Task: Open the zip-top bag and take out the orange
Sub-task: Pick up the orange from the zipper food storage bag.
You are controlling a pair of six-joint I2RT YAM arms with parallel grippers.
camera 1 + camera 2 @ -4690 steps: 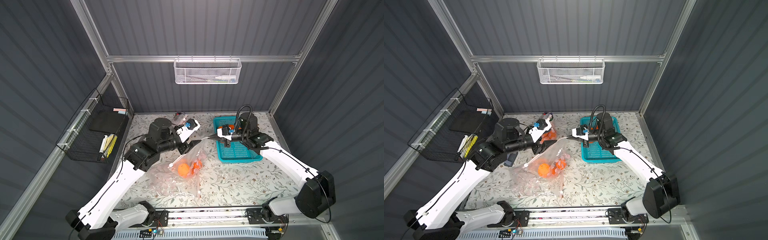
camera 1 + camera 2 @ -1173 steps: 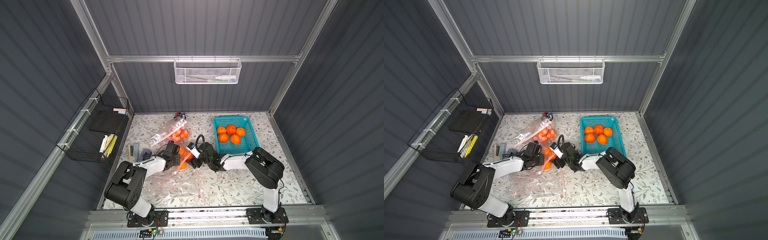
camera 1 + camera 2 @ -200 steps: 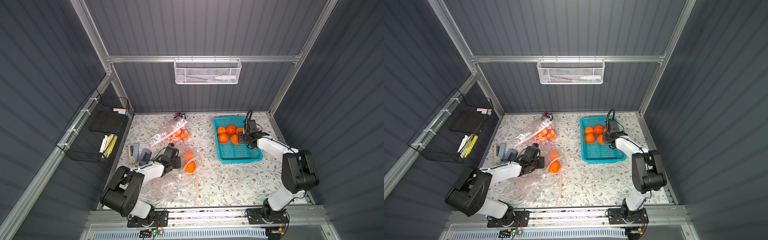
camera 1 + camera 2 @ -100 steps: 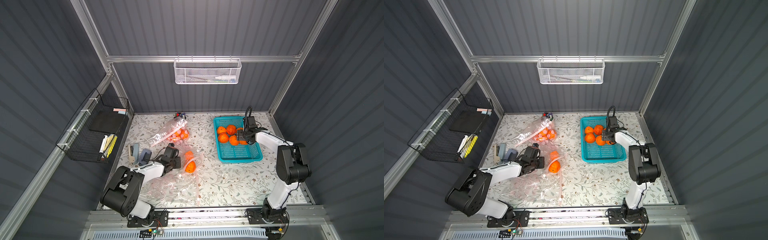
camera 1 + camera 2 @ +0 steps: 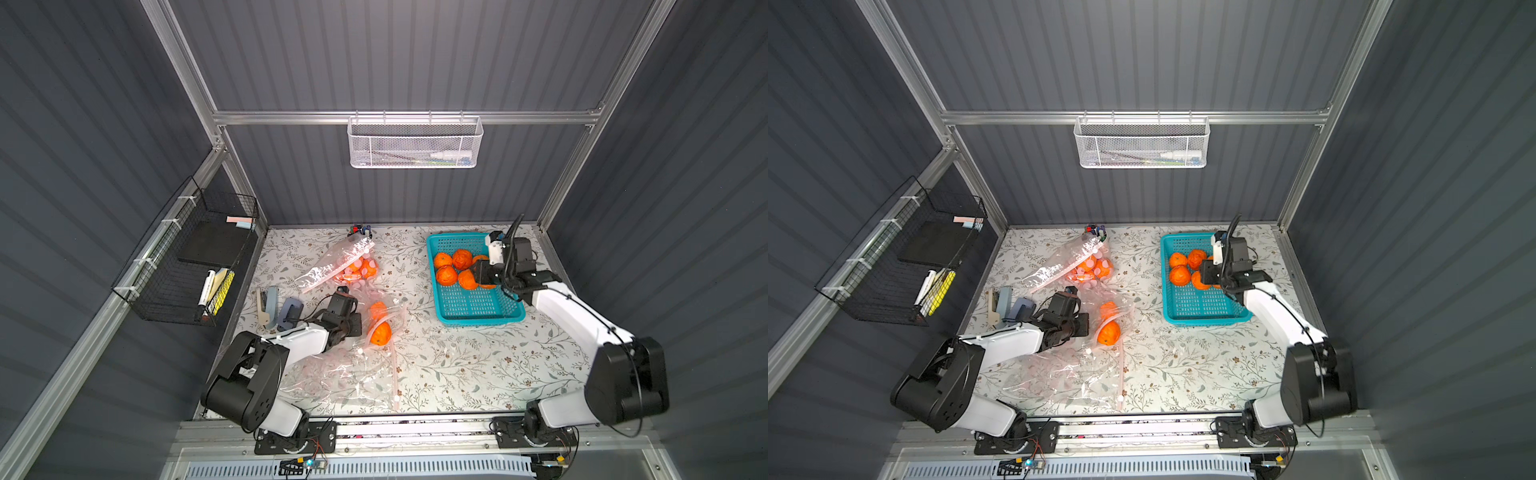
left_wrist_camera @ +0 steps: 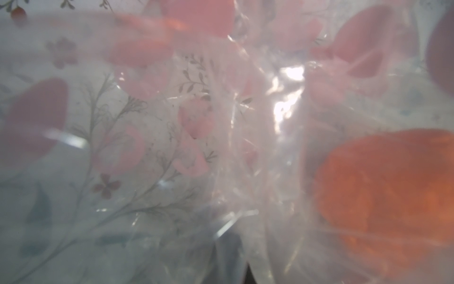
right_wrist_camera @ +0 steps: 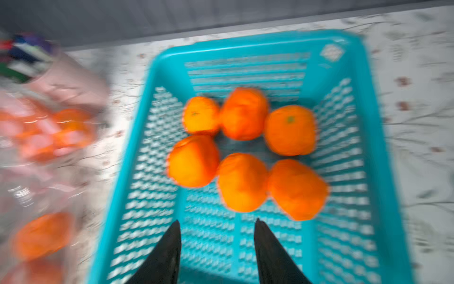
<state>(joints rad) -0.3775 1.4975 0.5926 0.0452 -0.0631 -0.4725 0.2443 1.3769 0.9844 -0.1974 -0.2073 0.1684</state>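
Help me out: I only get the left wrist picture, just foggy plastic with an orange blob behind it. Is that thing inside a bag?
Observer: Yes. In a top view the bag lies on the table with an orange inside, and a second orange just behind it.
Operator: And where is the other arm?
Observer: Its right hand hangs over a blue basket, fingers apart, holding nothing.
Operator: Is the basket empty?
Observer: No, six oranges sit bunched toward its back end.
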